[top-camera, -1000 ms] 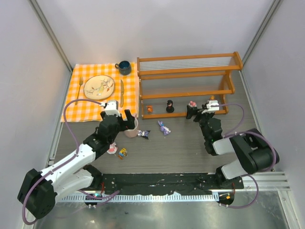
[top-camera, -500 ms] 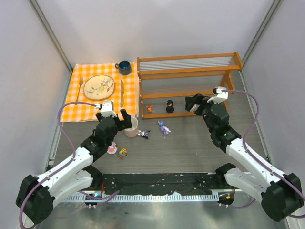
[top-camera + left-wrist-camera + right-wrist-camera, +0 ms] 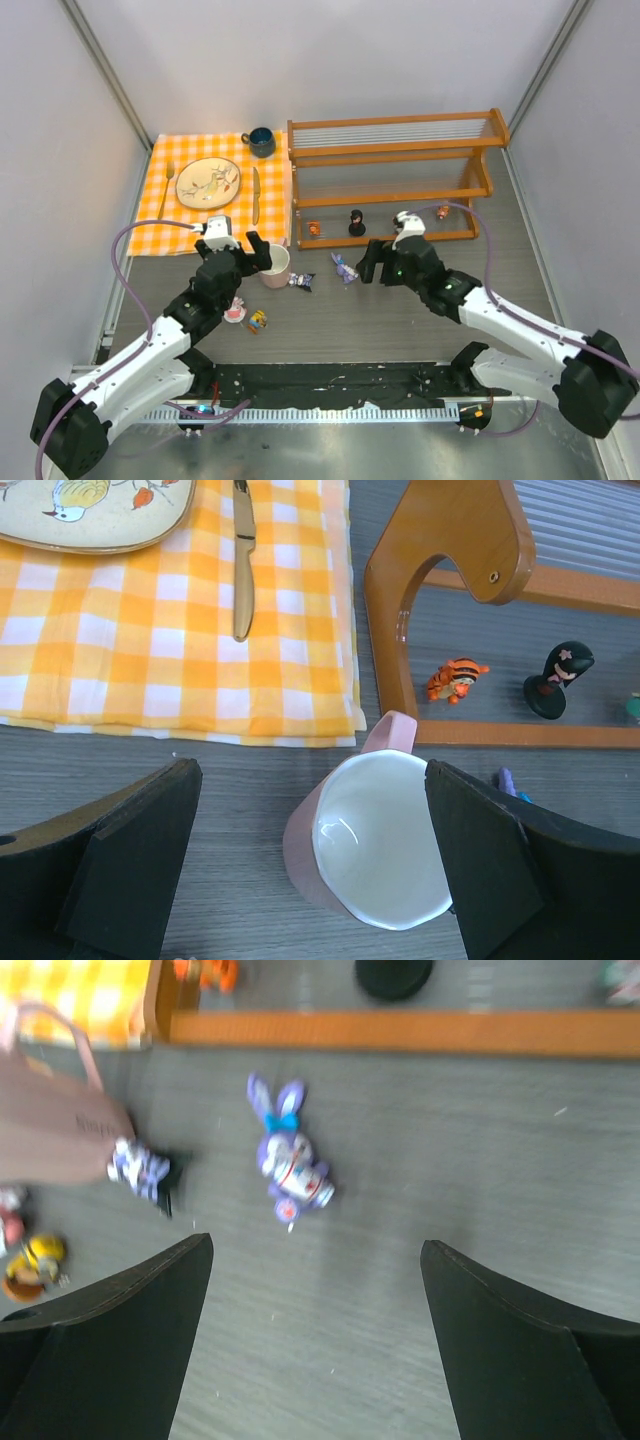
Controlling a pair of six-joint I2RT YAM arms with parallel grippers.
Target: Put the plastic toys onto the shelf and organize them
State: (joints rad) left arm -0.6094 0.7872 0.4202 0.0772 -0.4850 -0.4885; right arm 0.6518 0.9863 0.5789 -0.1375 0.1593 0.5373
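The shelf [image 3: 390, 180] stands at the back right. On its lower rail sit an orange tiger toy [image 3: 314, 229], a black figurine [image 3: 357, 224] and a small pinkish toy [image 3: 442, 211]. A purple bunny toy [image 3: 344, 268], a striped purple-black toy [image 3: 302, 281], a pink-white toy [image 3: 236, 313] and a yellow toy [image 3: 258, 320] lie on the table. My right gripper [image 3: 372, 265] hovers open just right of the bunny [image 3: 290, 1165], nothing between its fingers [image 3: 315, 1250]. My left gripper [image 3: 250, 252] stands open [image 3: 312, 775] with the pink mug [image 3: 385, 850] beyond its fingers.
The pink mug [image 3: 275, 267] stands by the shelf's left post [image 3: 450, 550]. An orange checked cloth [image 3: 175, 215] at the back left carries a plate [image 3: 208, 182], fork, knife [image 3: 243, 560] and a dark blue cup [image 3: 261, 142].
My right arm has pulled back from the shelf's right end and swung left over the table to the purple bunny. The left gripper has shifted slightly to the left.
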